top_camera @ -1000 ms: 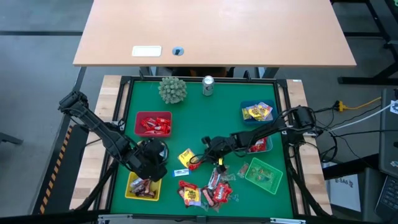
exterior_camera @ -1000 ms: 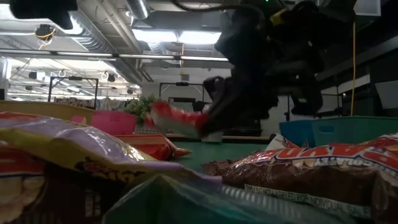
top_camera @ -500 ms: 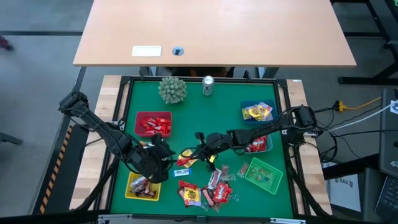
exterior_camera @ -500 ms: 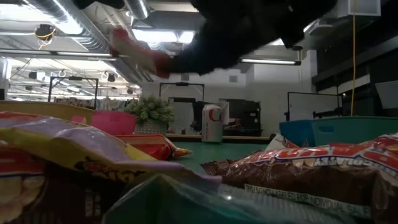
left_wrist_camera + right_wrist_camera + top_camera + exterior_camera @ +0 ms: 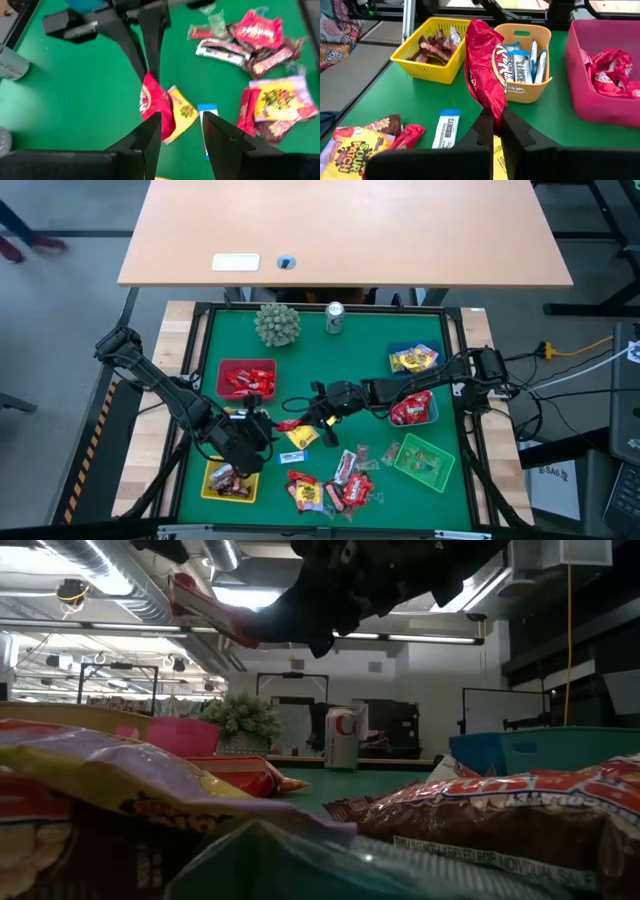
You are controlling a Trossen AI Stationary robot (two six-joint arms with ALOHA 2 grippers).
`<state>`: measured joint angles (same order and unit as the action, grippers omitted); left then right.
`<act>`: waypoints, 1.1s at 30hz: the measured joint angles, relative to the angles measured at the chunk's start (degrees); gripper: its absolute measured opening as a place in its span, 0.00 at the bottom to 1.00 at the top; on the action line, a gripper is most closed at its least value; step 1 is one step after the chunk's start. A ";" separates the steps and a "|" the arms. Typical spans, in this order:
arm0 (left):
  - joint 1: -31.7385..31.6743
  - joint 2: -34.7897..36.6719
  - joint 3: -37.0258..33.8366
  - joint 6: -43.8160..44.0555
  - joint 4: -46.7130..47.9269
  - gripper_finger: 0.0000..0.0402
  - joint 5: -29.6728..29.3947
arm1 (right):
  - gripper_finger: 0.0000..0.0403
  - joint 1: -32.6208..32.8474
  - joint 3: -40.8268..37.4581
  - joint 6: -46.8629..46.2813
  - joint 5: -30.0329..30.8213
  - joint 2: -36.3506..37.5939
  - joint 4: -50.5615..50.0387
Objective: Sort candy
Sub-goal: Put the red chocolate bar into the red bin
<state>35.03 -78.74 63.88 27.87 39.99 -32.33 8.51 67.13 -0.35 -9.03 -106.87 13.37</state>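
The right claw (image 5: pixel 300 422) is clenched on the edge of a red candy (image 5: pixel 289 425) packet, held above the tabletop (image 5: pixel 330 370) near its middle, at about 4 o'clock from the red basket (image 5: pixel 247 379). In the right wrist view the packet (image 5: pixel 486 75) stands up from the fingertips. It looks light, soft and crinkly, probably slippery, so a pinch on the flat sealed edge seems the safest hold. The left claw (image 5: pixel 252 434) hangs just at 8 o'clock of it, above the yellow basket (image 5: pixel 229 480); its fingers (image 5: pixel 150 132) stand apart, holding nothing. A loose candy pile (image 5: pixel 335 485) lies at 6 o'clock on the green mat. A blue basket (image 5: pixel 413 360) sits at 2 o'clock and a green basket (image 5: pixel 424 460) at 4 o'clock. A can (image 5: pixel 334 317) and spiky ball (image 5: pixel 277 323) stand at 12 o'clock, with a wooden desk (image 5: pixel 345 230) beyond.
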 joint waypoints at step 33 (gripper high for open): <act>-2.67 0.00 0.00 1.53 4.39 0.02 0.76 | 0.08 0.09 0.00 -2.35 -0.61 0.00 4.52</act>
<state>32.36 -78.74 63.88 29.40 44.38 -31.57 8.60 67.13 -2.70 -9.64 -106.87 17.89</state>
